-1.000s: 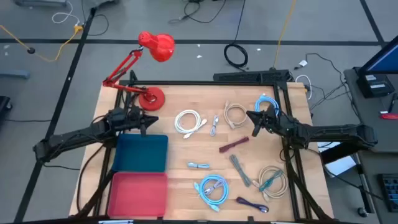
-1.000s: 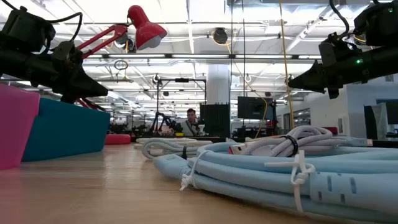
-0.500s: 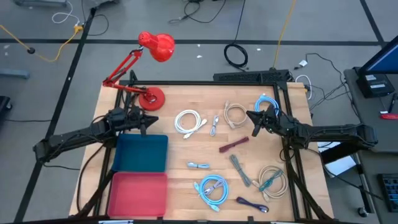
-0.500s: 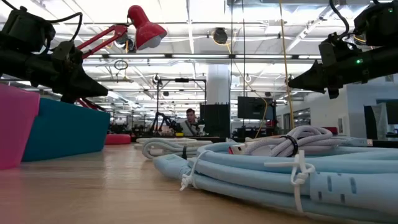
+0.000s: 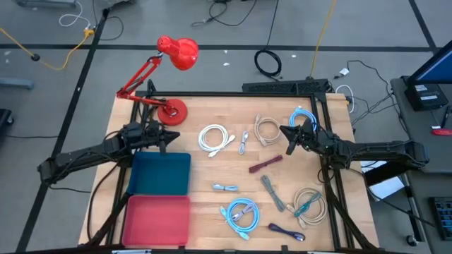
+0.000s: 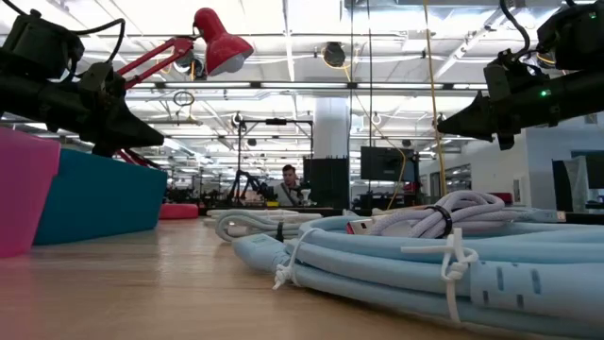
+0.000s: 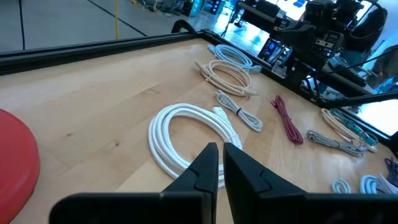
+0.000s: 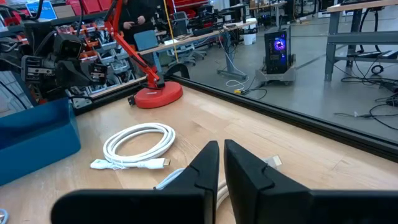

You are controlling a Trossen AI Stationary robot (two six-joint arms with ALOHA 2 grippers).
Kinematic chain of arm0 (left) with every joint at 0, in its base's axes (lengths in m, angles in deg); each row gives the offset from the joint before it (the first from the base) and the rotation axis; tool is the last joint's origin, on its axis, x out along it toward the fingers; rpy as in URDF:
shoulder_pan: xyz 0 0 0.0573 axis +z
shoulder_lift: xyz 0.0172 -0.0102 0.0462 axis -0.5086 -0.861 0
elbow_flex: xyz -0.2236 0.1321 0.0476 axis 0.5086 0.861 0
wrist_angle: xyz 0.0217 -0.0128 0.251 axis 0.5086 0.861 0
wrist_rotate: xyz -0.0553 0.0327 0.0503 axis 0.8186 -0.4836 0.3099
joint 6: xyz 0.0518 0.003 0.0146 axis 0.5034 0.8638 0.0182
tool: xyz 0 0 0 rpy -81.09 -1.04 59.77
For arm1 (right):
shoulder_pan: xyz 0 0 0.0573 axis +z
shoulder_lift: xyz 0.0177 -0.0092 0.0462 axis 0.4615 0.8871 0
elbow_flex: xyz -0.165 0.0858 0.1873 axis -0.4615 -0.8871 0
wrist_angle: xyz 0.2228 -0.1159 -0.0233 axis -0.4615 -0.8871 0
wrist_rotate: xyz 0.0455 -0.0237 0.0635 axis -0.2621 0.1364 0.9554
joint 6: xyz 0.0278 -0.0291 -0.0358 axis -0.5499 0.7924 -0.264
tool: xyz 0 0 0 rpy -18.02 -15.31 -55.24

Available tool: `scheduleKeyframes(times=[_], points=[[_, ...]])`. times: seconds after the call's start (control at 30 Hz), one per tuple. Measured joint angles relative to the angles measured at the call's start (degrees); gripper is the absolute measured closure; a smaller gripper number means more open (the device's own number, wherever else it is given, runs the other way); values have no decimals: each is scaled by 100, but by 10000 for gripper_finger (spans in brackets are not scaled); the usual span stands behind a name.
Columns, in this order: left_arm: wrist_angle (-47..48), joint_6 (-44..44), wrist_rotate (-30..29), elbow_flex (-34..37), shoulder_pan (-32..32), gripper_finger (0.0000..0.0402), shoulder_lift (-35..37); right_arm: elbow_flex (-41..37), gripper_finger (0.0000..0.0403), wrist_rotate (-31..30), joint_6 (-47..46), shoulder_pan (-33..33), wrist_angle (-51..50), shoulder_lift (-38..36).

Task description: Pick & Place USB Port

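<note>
Both grippers hover with fingers pressed together, holding nothing. The white cable (image 5: 215, 138) lies between them, nearer the left gripper (image 5: 167, 138); the right gripper (image 5: 290, 134) is farther.

- I was working in a large open robotics lab or workshop, not a home.
- Beyond my wooden table (image 5: 212, 169) the low view showed a long hall with exposed ceiling ducts and strip lights.
- A person (image 6: 290, 184) sat far back among monitors (image 6: 382, 162) and other rigs.
- A glowing computer tower (image 8: 277, 50) stood on the bare concrete floor (image 5: 63, 106), where loose cables (image 5: 268, 62) trailed.
- Red bins lined shelves (image 8: 93, 7).
</note>
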Motion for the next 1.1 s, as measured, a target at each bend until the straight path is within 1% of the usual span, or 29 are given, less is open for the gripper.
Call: scheduleKeyframes(times=[0.67, 0.73, 0.8, 0.9, 0.93, 1.0, 1.03, 1.1], points=[[0, 0, 0, 1, 1, 376, 0, 0, 385, 0, 0, 1, 0, 1], [0, -1, 0, 1, 0, 376, 0, -2, 385, 3, -111, 2, 144, 5], [0, -1, 0, 2, 2, 376, 1, -2, 385, 49, -784, 2, 648, 22], [0, -1, 0, 0, 0, 376, 0, -2, 385, 569, -2573, 0, 1465, 24], [0, -1, 0, 1, -1, 376, 0, 8, 385, 619, -3195, 4, 1809, 57], [-3, 0, 0, 0, -1, 376, 1, 96, 385, 502, -4277, 2, 2293, 143], [-7, 1, 0, 2, 0, 376, -2, 172, 385, 397, -4606, 2, 2513, 185], [-7, -1, 0, 2, 1, 376, 1, 349, 385, 320, -4932, 0, 2726, 234]])
